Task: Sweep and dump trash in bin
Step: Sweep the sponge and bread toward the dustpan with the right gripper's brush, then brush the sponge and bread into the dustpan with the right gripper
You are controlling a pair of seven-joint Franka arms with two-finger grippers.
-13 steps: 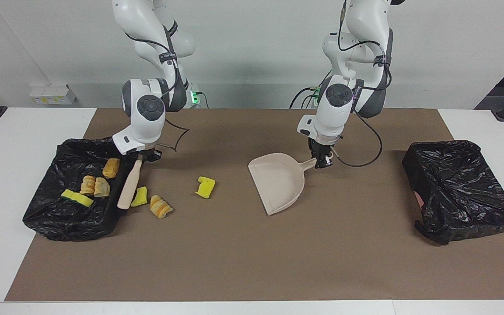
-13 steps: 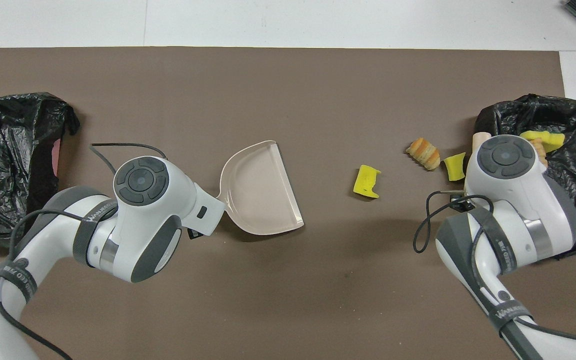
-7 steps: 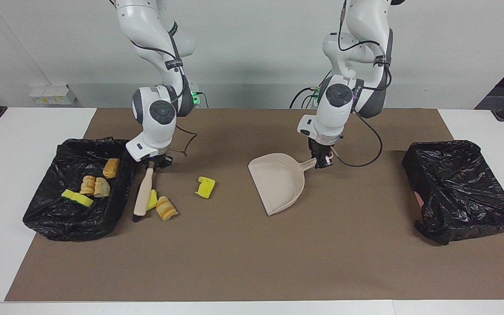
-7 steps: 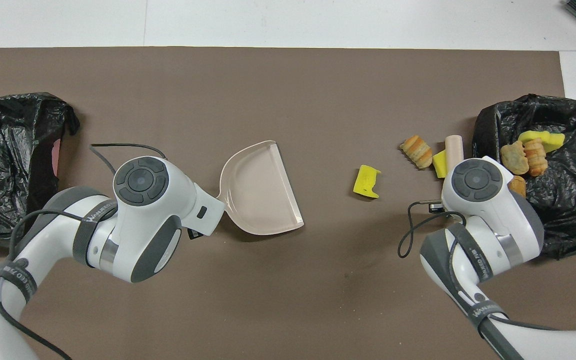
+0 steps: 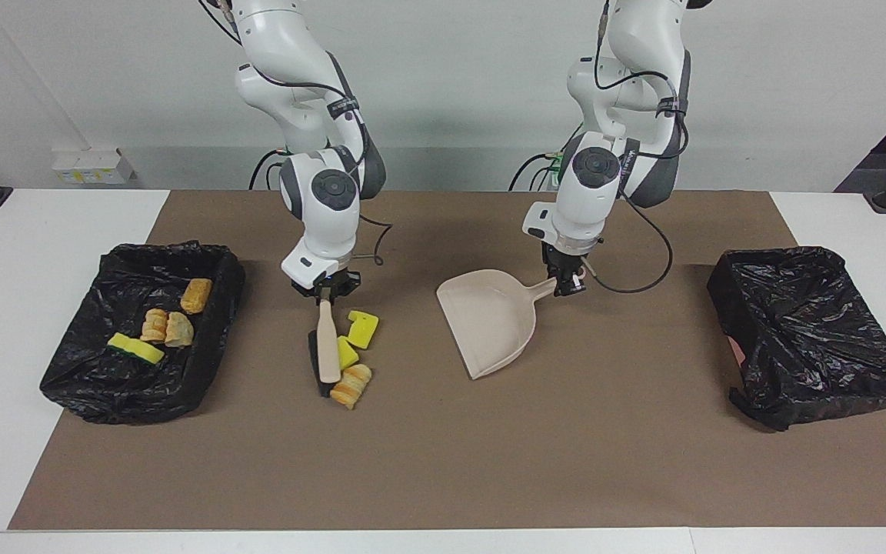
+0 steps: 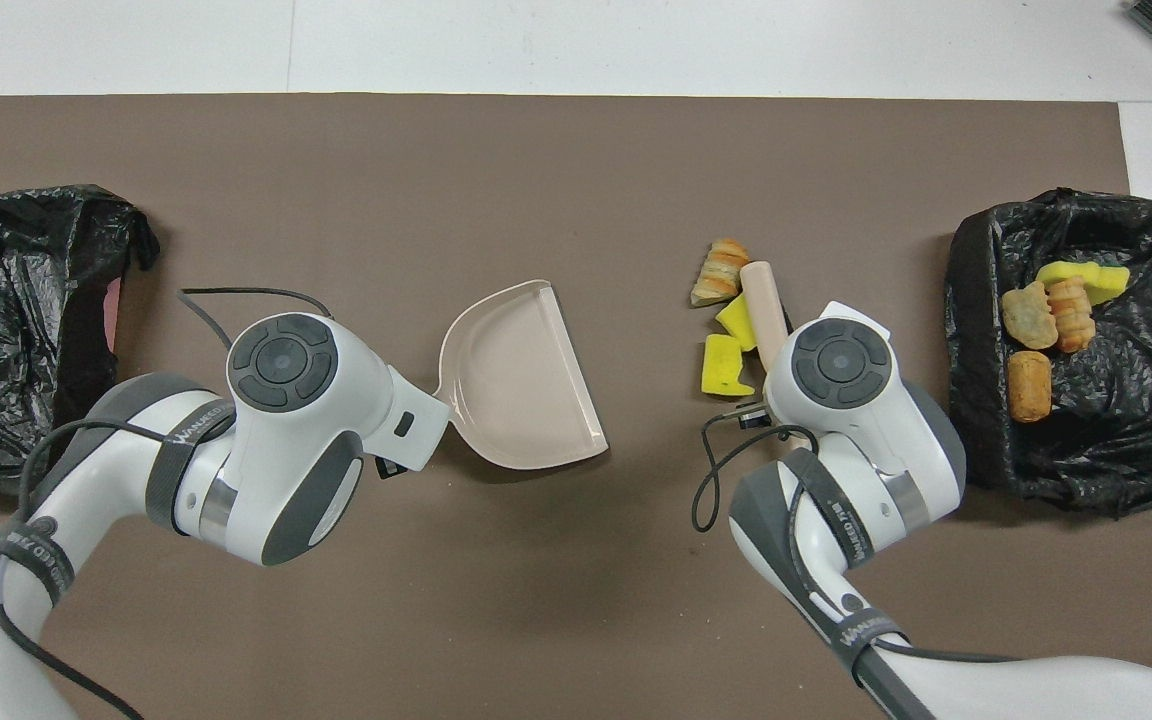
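Right gripper (image 5: 327, 294): fingers clamped on the brush (image 5: 327, 346) handle. Since a second earlier it had travelled from the edge of the bin at the right arm's end of the worktop (image 5: 58, 477) toward the middle, the brush going with it.

Left gripper (image 5: 566, 285): fingers clamped on the handle of the dustpan (image 5: 489, 319). Position unchanged; pan flat on the brown mat (image 5: 443, 462), mouth turned toward the brush.

Loose trash, three pieces, earlier spread apart on the mat, now gathered against the brush on its dustpan side: yellow sponge piece (image 5: 363, 328) nearest the robots, smaller yellow sponge piece (image 5: 346, 354) touching the brush, bread chunk (image 5: 352, 385) farthest.

Black-lined bin (image 5: 143, 338) at the right arm's end: bread chunks (image 5: 168, 327) and a green-backed sponge (image 5: 135, 348) inside, unmoved. Second black-lined bin (image 5: 808, 331) at the left arm's end, unmoved.

View differences: the facing view showed both grips and the brush's dark bristles on the mat; in the overhead view the arms' wrists covered the grippers, and only the brush's far end (image 6: 762, 310) showed, with the three scraps (image 6: 726, 330) beside it.
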